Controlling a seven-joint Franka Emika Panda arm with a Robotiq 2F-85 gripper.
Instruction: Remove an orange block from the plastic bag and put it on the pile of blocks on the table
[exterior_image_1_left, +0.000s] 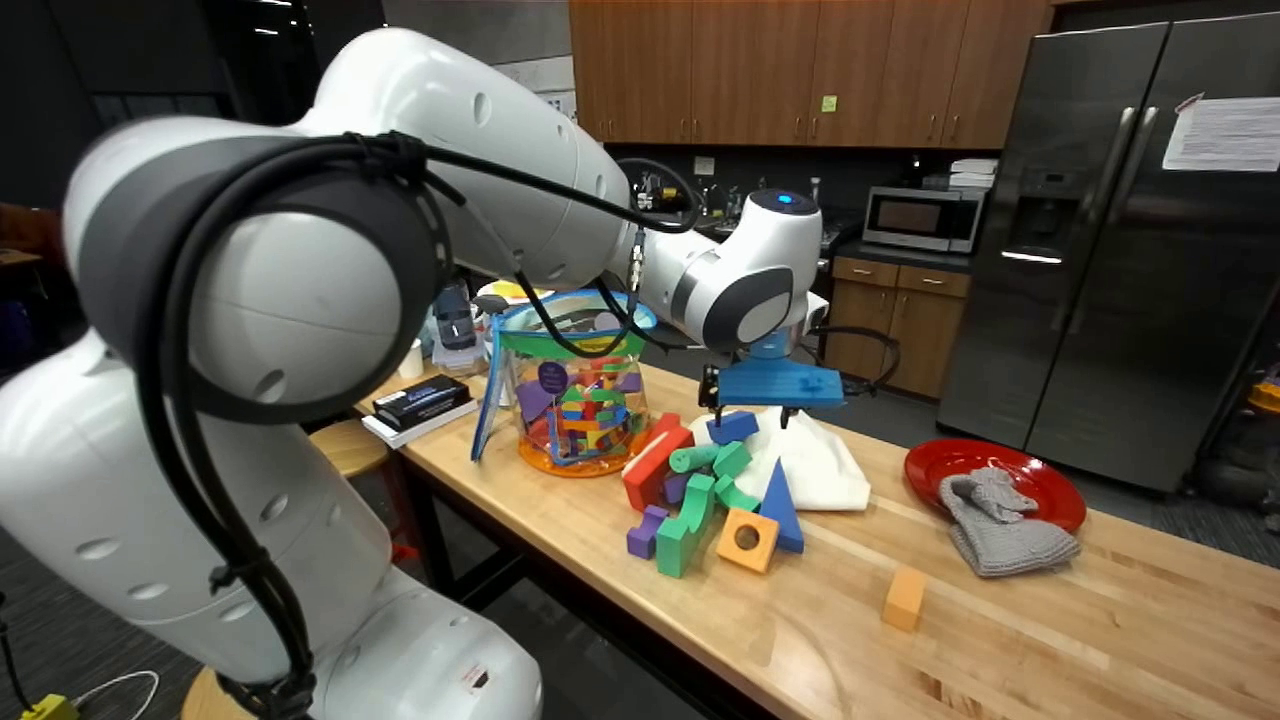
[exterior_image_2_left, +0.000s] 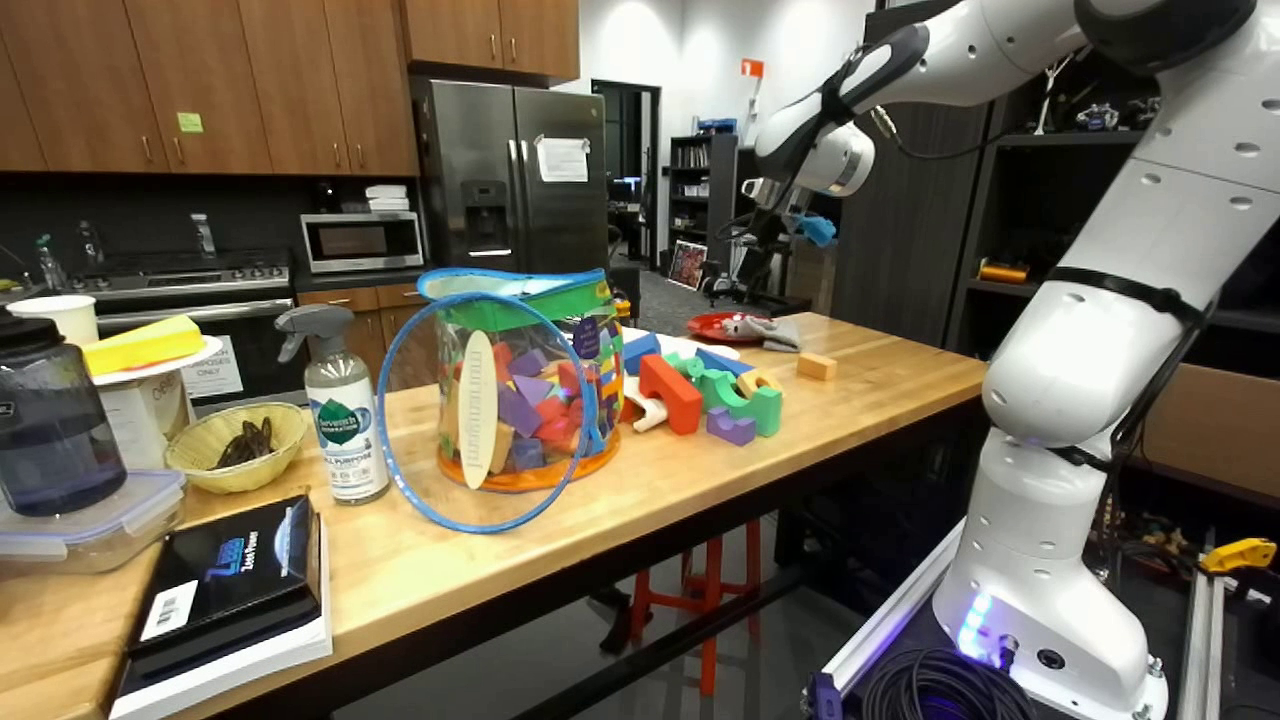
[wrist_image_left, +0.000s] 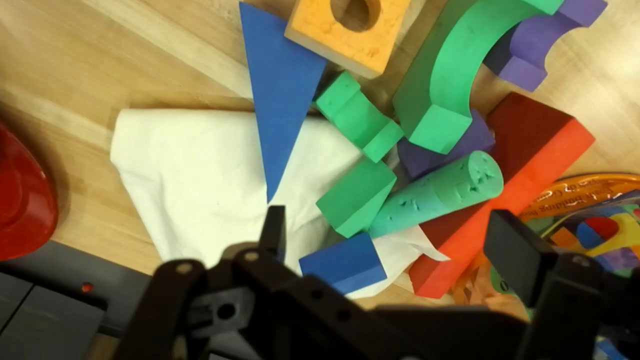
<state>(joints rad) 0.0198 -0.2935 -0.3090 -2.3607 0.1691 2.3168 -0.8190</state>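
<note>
Your clear plastic bag (exterior_image_1_left: 552, 378) stands left in an exterior view, lid (exterior_image_1_left: 489, 392) hanging down, likely for reach-in; target orange block not identifiable. Next, block pile (exterior_image_1_left: 698, 500); above it, your gripper (exterior_image_1_left: 752, 416) spread and empty, presumably pre-grasp; loose orange cuboid (exterior_image_1_left: 905, 598) right.

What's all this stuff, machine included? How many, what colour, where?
Table: 1, light brown, foreground.
Plastic bag: 1, clear, on table.
Pile of blocks: 1, multicoloured, beside bag.
Lone block: 1, orange, on table, apart from pile.
Plain cloth: 1, white, partly under blocks.
Dish: 1, red, on table.
Knitted cloth: 1, grey, partly on dish.
Spray bottle: 1, clear, near bag.
Basket: 1, yellow, near spray bottle.
Jar: 1, dark, on lidded container.
Box: 1, black, near spray bottle.
Microwave: 1, silver, background.
Refrigerator: 1, grey, background.
Cabinets: several, brown, background.
Not listed: smaller, half-hidden things.
Arm: 1, white, over table.
Fingers: 2, black, open, above pile.
</note>
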